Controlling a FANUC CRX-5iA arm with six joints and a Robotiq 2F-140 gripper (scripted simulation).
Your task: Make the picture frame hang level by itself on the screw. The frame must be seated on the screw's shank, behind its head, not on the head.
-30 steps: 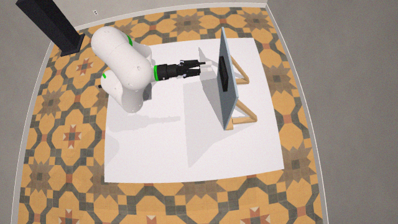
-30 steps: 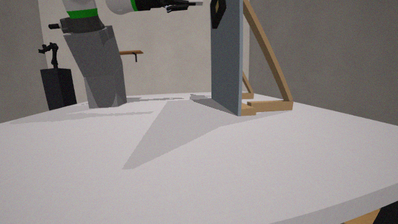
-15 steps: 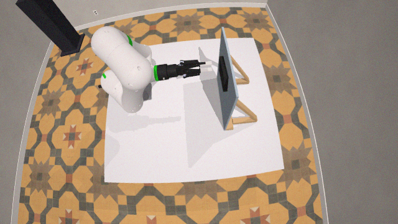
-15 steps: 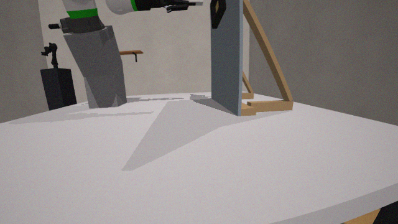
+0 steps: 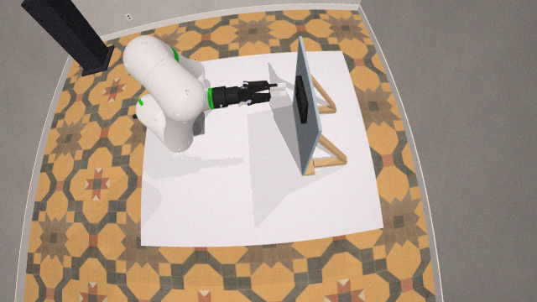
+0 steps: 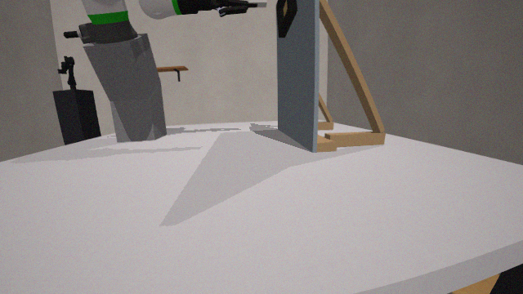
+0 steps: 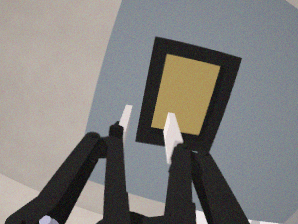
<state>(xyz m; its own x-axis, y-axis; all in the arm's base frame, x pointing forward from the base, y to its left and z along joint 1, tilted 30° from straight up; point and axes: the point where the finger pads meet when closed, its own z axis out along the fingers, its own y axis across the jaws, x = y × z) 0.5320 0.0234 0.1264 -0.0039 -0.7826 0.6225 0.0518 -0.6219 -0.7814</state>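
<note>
The picture frame (image 5: 303,98) is black with a tan centre and sits high on the upright grey-blue board (image 5: 308,122). In the exterior view the frame (image 6: 286,16) looks tilted against the board (image 6: 297,77). The screw is hidden from me. My gripper (image 5: 280,90) is held level, a short way in front of the board and apart from the frame. In the wrist view the fingers stand partly closed with a narrow gap and nothing between them, pointing at the frame's (image 7: 188,99) lower left edge. The gripper also shows at the top of the exterior view (image 6: 261,6).
Wooden braces (image 5: 329,155) prop the board from behind, also seen in the exterior view (image 6: 351,82). My grey pedestal (image 6: 131,94) stands at the table's far left. A black pillar (image 5: 67,33) stands on the floor beyond it.
</note>
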